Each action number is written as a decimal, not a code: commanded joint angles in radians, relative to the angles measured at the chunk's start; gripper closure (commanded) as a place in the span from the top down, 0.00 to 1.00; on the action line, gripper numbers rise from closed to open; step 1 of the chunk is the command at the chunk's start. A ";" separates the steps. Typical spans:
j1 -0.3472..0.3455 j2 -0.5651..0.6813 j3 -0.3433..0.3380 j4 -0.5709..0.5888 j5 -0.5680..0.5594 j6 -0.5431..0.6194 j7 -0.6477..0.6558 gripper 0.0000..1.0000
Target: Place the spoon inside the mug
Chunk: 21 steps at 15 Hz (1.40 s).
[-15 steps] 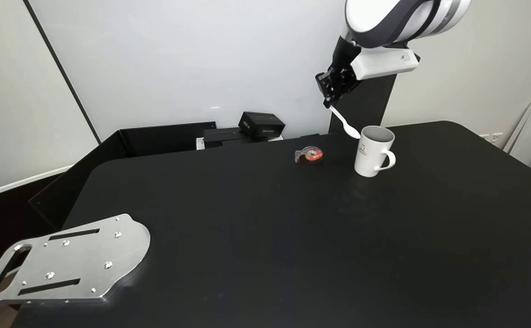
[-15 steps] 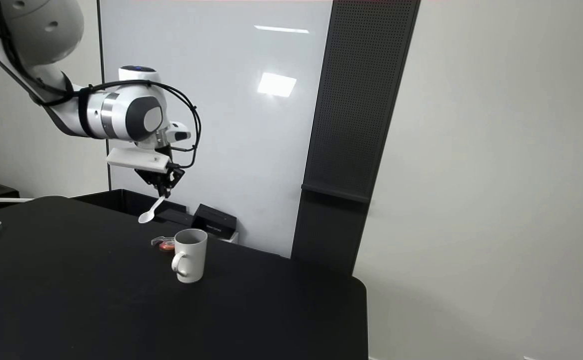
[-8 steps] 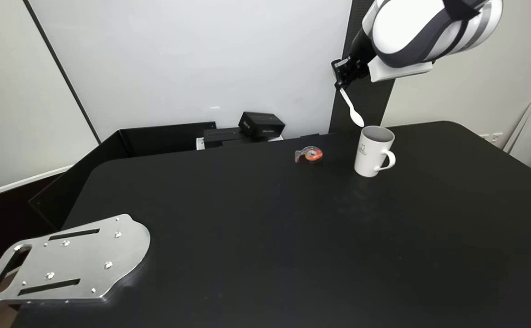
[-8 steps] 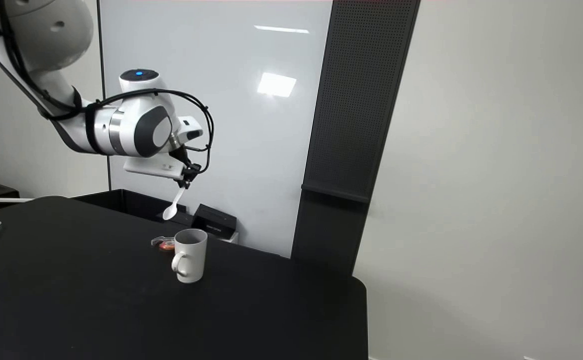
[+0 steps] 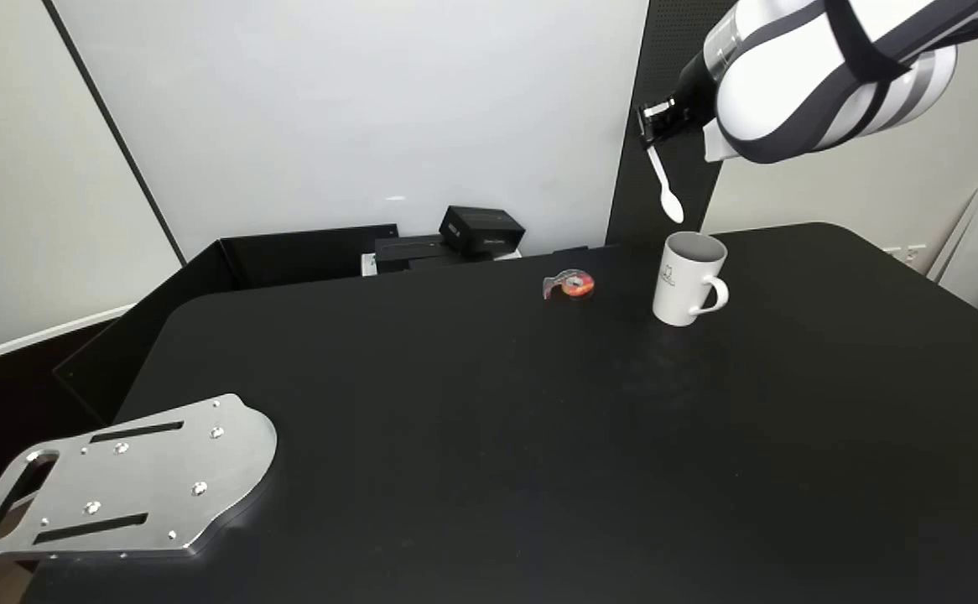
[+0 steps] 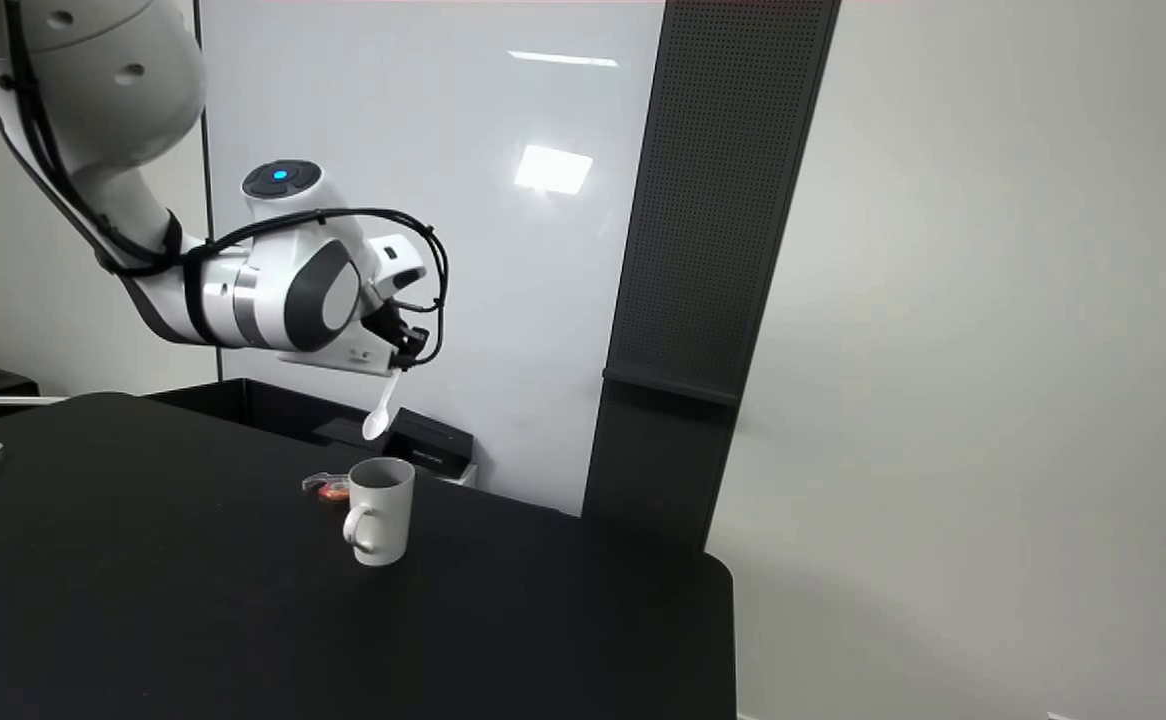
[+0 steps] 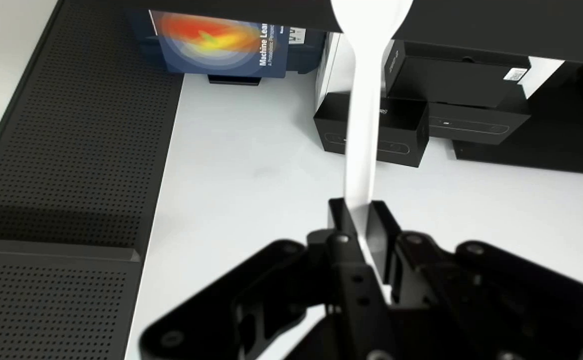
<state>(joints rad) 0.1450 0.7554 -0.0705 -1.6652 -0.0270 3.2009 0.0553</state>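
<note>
The white spoon (image 5: 663, 186) hangs bowl-down from my gripper (image 5: 647, 144), tilted, with its bowl lowest. My gripper is shut on the end of its handle; in the wrist view the fingertips (image 7: 357, 207) pinch the spoon (image 7: 365, 115). The white mug (image 5: 678, 285) stands upright on the black table, its handle at the right there. In an exterior view the spoon bowl shows just above the mug's rim, apart from it. In an exterior view the spoon (image 6: 381, 410) under my gripper (image 6: 400, 366) shows above and behind the mug (image 6: 393, 520). The mug is out of the wrist view.
A red tape dispenser (image 5: 573, 284) lies on the table (image 5: 489, 419) beside the mug. A metal plate (image 5: 153, 478) lies at the table's near left corner. Black boxes (image 5: 482, 231) stand beyond the far edge. A dark perforated panel (image 6: 713, 200) stands against the wall.
My gripper, holding the spoon, has moved right in both exterior views, and upward in one of them. The spoon hangs more steeply than before. The mug and tape dispenser have not moved.
</note>
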 commanded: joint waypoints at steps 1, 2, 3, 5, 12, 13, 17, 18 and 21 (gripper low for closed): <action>0.009 -0.030 -0.022 -0.075 0.022 0.087 0.006 0.03; 0.015 -0.031 -0.028 -0.089 0.029 0.108 0.006 0.03; 0.018 -0.033 -0.031 -0.103 0.035 0.122 0.005 0.03; 0.031 -0.036 -0.045 -0.134 0.035 0.154 0.015 0.03; 0.031 -0.032 -0.037 -0.211 0.086 0.252 -0.013 0.03; 0.031 -0.031 -0.037 -0.216 0.095 0.261 -0.015 0.03; 0.033 -0.025 -0.041 -0.208 0.119 0.255 -0.023 0.03; 0.032 -0.025 -0.041 -0.207 0.123 0.255 -0.024 0.03; 0.033 -0.021 -0.043 -0.210 0.132 0.253 -0.028 0.03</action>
<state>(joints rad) 0.1699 0.7540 -0.1051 -1.8532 0.0841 3.4544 0.0384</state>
